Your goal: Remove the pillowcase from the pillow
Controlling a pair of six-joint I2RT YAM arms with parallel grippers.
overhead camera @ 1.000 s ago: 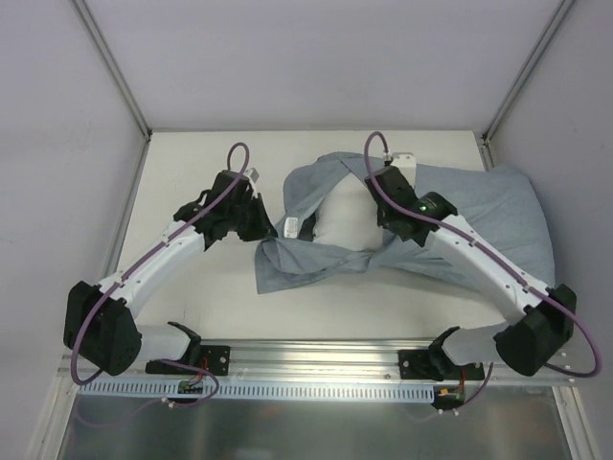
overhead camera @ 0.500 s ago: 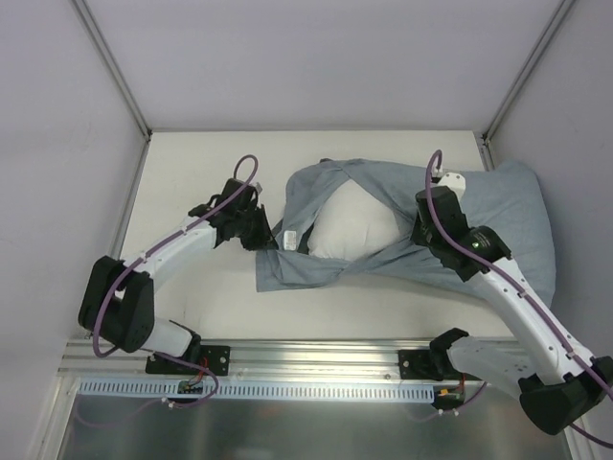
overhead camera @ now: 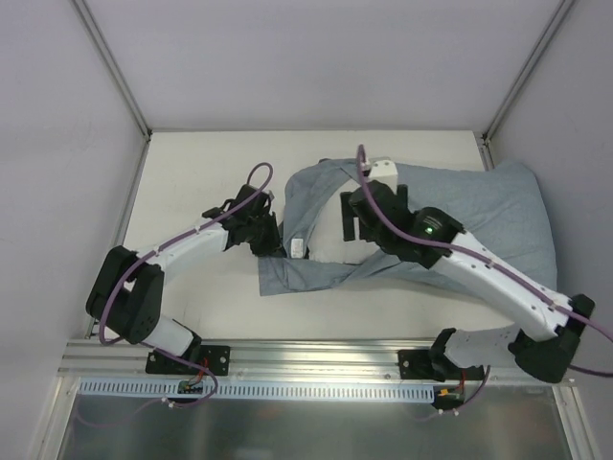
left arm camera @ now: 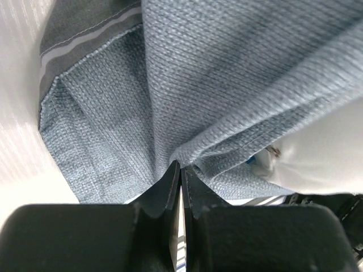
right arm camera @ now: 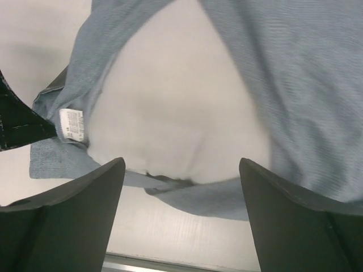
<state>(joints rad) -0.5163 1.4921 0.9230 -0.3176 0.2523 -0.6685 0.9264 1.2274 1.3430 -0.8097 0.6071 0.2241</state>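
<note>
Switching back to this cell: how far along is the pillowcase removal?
Done: the pillowcase mouth is pulled open, baring one end of the pillow. In hand: left tool is shut on the pillowcase edge; right tool hangs open over the bared pillow. Left: most of the pillow is inside the pillowcase.

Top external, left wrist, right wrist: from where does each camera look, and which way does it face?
Top external: above, behind the bases, facing down on the table; both arms show.
Left wrist: along the shut left gripper, pinching the pillowcase.
Right wrist: down between the fingers of the open right gripper, onto the pillow.
Top and right wrist share the pillow and the pillowcase's tag.
</note>
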